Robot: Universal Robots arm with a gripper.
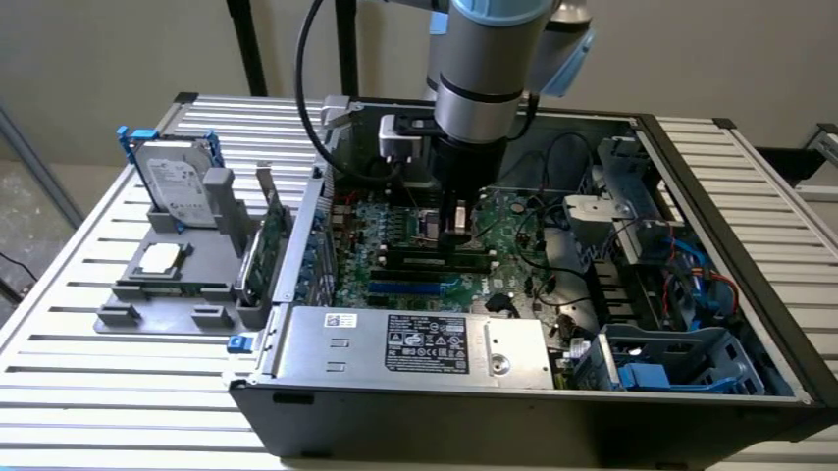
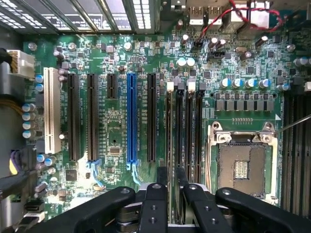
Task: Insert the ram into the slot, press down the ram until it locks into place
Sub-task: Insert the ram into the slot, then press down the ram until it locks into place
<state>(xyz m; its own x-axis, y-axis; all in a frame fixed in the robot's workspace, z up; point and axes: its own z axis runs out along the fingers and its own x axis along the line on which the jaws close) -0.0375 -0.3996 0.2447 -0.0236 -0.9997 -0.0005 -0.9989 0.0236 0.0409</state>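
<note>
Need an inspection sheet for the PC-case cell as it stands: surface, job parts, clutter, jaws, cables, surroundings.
Surface: slatted metal table carrying an open PC case.
Job's things: ram stands in a black slot on the motherboard; cannot tell whether it is locked.
Clutter: grey fixture on the exterior view's left, holding a hard drive, a chip and an expansion card.
Grippers: gripper low over the slots, jaws open.
Cables: black cable beside the arm; red and black wires at the board's edge.
Surroundings: pale wall.
</note>
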